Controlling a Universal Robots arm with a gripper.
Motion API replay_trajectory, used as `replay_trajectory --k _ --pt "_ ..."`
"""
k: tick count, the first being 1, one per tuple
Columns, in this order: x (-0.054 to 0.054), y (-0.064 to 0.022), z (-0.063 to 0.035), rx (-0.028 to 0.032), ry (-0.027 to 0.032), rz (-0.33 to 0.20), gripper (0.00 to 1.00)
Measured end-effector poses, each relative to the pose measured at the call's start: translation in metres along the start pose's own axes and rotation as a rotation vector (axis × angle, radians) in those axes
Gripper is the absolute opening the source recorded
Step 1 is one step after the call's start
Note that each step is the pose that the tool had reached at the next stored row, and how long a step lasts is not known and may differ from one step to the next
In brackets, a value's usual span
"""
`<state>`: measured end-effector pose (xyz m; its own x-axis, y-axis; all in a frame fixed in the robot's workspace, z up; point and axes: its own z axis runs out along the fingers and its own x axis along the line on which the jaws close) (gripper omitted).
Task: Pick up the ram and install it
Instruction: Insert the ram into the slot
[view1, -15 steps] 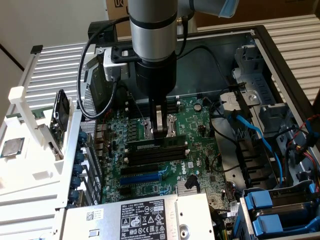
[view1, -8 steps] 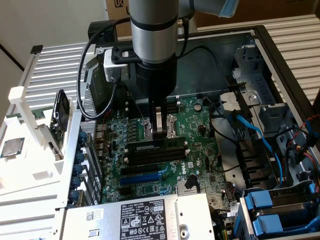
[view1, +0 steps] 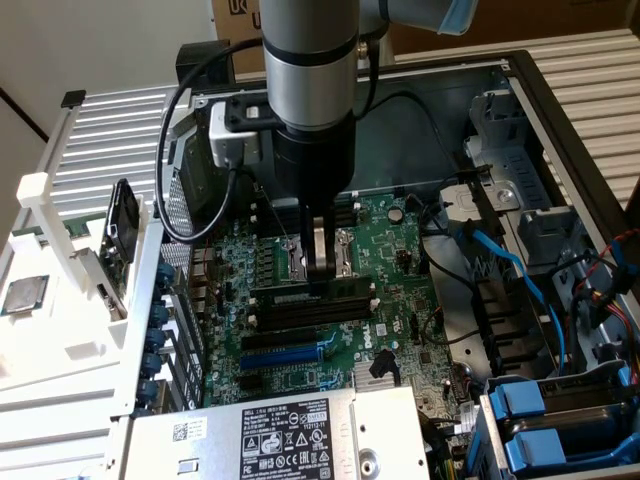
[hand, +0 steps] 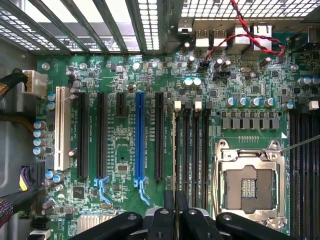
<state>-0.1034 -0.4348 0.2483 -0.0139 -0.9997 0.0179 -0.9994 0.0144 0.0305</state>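
Over the open computer case (view1: 530, 90), reached straight down with the arm (view1: 310, 60) until the gripper (view1: 322, 268) sat low above the green motherboard (view1: 400, 250). Kept the fingers (hand: 181, 215) drawn close together, pinching the ram (view1: 280, 293) near its middle. Held the ram level and on edge, lengthwise along the long black memory slots (view1: 290, 318), right at the slot on the side nearest the blue expansion slot (view1: 290, 352); could not tell whether seated or just above. From the wrist view, looked along the closed fingers onto the four parallel memory slots (hand: 195, 150) with white end clips, set between the blue expansion slot (hand: 139, 140) and the open processor socket (hand: 248, 185). Found a silver processor chip (view1: 22, 297) lying on the white rack (view1: 60, 250) at the exterior view's left, well apart from the gripper. Noted blue cables (view1: 500, 260) running across the case at the exterior view's right, and a labelled grey power supply (view1: 290, 440) along the near edge.
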Motion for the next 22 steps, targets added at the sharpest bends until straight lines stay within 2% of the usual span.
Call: replay_trajectory --k 4,6,14,22 --pt "-0.0015 -0.0001 0.0019 0.0001 0.0001 -0.004 0.13" --pt "-0.0017 0.0008 0.0025 0.0023 0.0001 -0.006 0.13" --pt "-0.0029 0.0056 0.0056 0.0231 -0.0002 -0.006 0.13" --pt "-0.003 0.006 0.0069 0.025 -0.0022 0.0 0.13"
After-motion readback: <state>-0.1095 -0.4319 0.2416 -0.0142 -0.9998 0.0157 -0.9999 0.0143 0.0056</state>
